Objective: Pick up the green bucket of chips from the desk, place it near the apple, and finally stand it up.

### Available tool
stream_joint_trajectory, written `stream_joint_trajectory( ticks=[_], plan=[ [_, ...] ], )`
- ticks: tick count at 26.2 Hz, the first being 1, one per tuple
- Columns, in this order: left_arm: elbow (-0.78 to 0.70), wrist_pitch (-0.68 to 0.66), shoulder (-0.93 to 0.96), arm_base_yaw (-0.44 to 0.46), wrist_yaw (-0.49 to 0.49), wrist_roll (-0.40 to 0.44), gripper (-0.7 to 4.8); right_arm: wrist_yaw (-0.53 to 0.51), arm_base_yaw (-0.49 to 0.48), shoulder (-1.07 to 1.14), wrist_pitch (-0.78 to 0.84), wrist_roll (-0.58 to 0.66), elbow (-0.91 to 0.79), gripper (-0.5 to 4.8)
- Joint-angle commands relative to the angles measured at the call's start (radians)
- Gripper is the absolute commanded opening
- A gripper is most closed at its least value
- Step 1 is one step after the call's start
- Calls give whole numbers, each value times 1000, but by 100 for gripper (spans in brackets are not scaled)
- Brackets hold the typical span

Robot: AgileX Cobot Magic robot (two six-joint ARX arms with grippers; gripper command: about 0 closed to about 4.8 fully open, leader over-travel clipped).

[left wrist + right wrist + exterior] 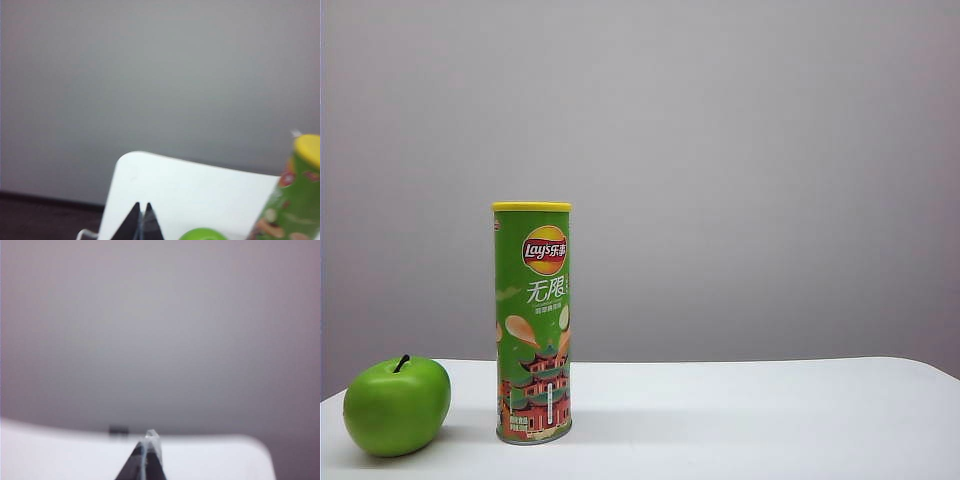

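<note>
On the plain white smooth desk (pixel 740 420), read from left to right in the exterior view:

Apple: the round glossy bright green apple (pixel 397 405) with a short dark stem is sitting at the far left of the desk, close to the front edge.

Chip can: the tall green cylindrical bucket of chips (pixel 533 322), with a yellow lid and a silver metal base, is standing upright just to the right of the apple, near it but with a narrow gap showing between the two. Its label is facing the camera, showing the red logo, white Chinese characters and red-orange building artwork.

Remaining desk: the surface to the right of the can is lying bare as far as the rounded right corner. Neither arm is appearing in this view.

Left gripper: in the left wrist view the left gripper (pixel 141 207) is hanging above the near edge of the desk, apart from the apple (pixel 202 234) and the can (pixel 295 195); its dark fingertips are meeting at a point, closed on nothing.

Right gripper: in the right wrist view the right gripper (pixel 148 440) is hovering over the desk (pixel 60 455), its fingers pressed together and holding nothing.
</note>
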Motion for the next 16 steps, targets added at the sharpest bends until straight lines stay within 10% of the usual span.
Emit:
stream_joint_trajectory(
  ticks=[1, 16],
  plan=[
    [-1, -1, 0, 31, 10, -5, -5, 105, -1, -3, 79, 82, -6, -5],
    [0, -5, 0, 35, 6, -38, -5, 138, 0, -3, -79, 91, -6, -5]
  ],
)
